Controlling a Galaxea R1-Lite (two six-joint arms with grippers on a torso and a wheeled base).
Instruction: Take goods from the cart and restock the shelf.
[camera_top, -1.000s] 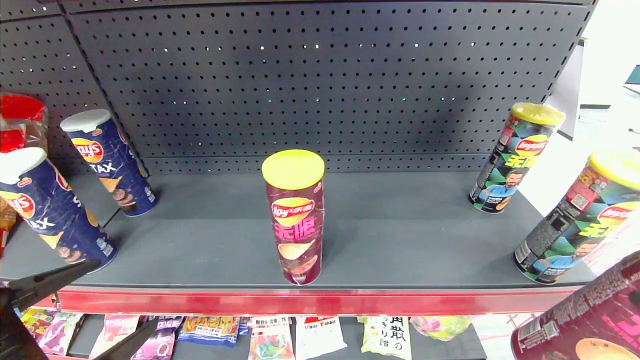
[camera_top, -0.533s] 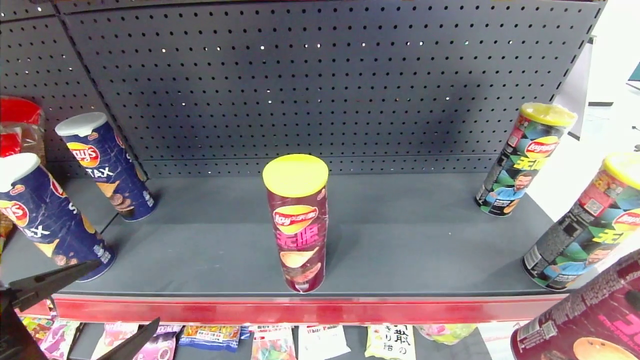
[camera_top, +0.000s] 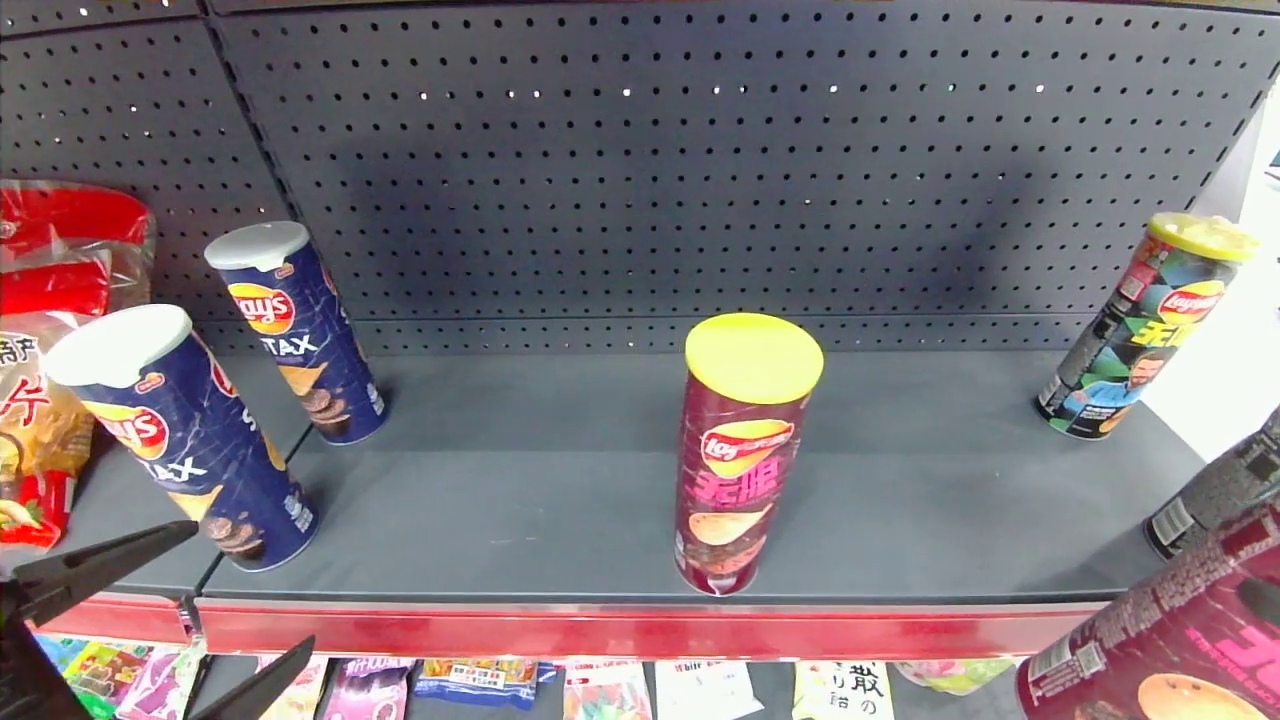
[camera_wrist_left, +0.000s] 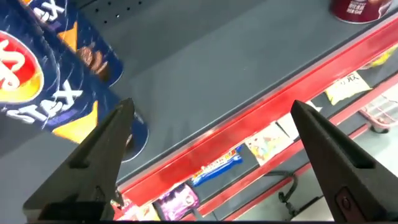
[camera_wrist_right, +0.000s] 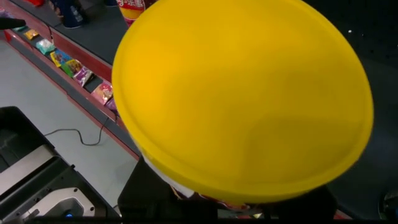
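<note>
Here, the left gripper (camera_top: 170, 620) hangs spread and empty near 2 blue chip cans (camera_top: 190, 440). Mid-shelf (camera_top: 520, 500) stands a maroon can (camera_top: 745, 460); the right gripper (camera_wrist_right: 230, 208) clasps its twin (camera_top: 1170, 640) low, off the shelf. Best lift it upright over the red lip (camera_top: 620, 630).

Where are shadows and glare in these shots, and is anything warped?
Head view: broad shadow darkens the pegboard; past the shelf's right end, blown out white; front blue can leans outward, lens warp. Right wrist view: yellow lid of held can evenly lit.
</note>
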